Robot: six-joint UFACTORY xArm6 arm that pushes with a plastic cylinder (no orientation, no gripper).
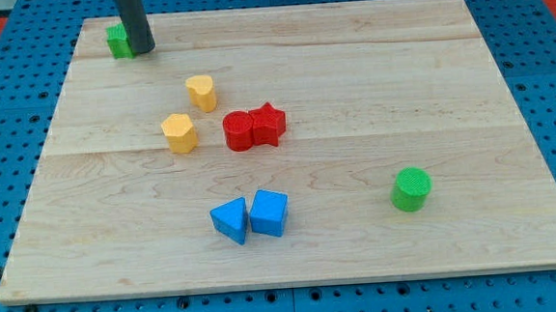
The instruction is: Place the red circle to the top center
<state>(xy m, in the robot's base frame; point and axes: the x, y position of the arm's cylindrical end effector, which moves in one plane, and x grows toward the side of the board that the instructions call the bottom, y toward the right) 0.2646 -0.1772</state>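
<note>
The red circle (239,131) lies near the board's middle, touching a red star (269,124) on its right. My tip (143,48) is at the view's top left, right beside a small green block (118,40) on its left. The tip is far up and to the left of the red circle.
Two yellow blocks (201,92) (178,133) lie left of the red pair. Two blue blocks (230,221) (269,213) sit side by side near the view's bottom. A green cylinder (411,188) stands at the lower right. The wooden board (370,73) rests on blue pegboard.
</note>
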